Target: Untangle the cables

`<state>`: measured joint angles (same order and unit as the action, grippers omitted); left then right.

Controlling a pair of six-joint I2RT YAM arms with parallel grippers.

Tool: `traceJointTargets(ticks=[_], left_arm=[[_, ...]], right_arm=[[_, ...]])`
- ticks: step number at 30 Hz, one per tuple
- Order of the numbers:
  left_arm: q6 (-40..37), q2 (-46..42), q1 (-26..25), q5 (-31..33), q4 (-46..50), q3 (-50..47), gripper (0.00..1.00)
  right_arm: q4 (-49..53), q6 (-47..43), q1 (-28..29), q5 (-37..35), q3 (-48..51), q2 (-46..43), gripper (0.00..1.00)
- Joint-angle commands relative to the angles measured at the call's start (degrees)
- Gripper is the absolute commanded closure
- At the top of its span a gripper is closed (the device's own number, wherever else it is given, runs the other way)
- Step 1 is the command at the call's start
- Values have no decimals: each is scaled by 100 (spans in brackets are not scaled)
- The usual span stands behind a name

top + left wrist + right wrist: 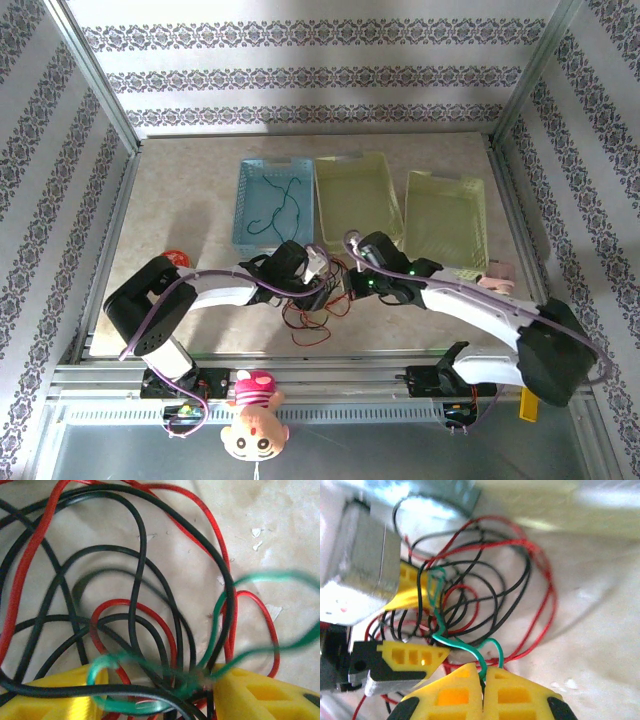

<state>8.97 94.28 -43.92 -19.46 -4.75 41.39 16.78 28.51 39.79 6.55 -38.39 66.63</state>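
Pinching a thin green wire [455, 642], the right tool [483, 672] is closed; the left tool [160, 680] stands open astride a thin red wire [37, 535] and a thin black wire [141, 545].

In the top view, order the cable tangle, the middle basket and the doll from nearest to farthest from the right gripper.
1. Cable tangle, at the right gripper, which pinches the green cable.
2. Middle basket, just behind.
3. Doll, at the near rail.
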Motion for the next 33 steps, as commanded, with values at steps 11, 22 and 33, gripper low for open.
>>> traceJointTargets(ticks=[11, 22, 33], left_arm=[[245, 492, -73, 122, 383, -175, 85], [299, -1017, -66, -150, 529, 44, 57], [694, -2424, 501, -470, 221, 278, 54]], right_arm=[[-63, 864, -1204, -781, 627, -1510, 100], [-373, 597, -1544, 1173, 688, -1549, 100], [-1103, 690, -1544, 3353, 318, -587, 100]])
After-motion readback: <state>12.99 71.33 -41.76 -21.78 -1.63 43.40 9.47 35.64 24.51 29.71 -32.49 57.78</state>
